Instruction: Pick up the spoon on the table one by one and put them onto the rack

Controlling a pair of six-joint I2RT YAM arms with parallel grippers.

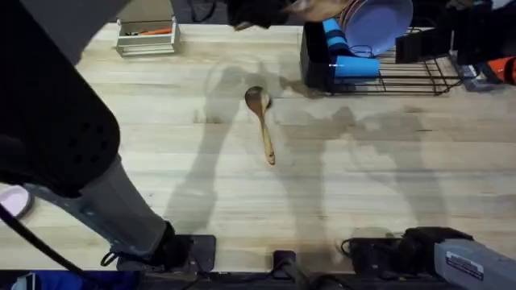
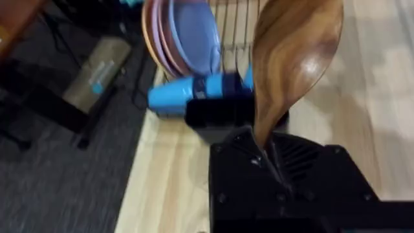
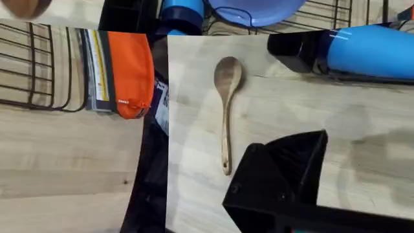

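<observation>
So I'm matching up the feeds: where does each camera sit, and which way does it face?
Overhead: above the arm bases, looking down and forward over the table, a spoon and the rack; the left arm looms large.
Left wrist: on the left gripper, facing the rack, shut on a second spoon.
Right wrist: looking down at the lying spoon; its finger shows.
Shared: all see the rack.

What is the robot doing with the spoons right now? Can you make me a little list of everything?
held spoon: a brown wooden spoon clamped in the left gripper, bowl end out, near the rack
other spoon: second wooden spoon lying flat on the table, apart from the rack
rack contents: plates and blue cups
right gripper: above the table, holding nothing
</observation>
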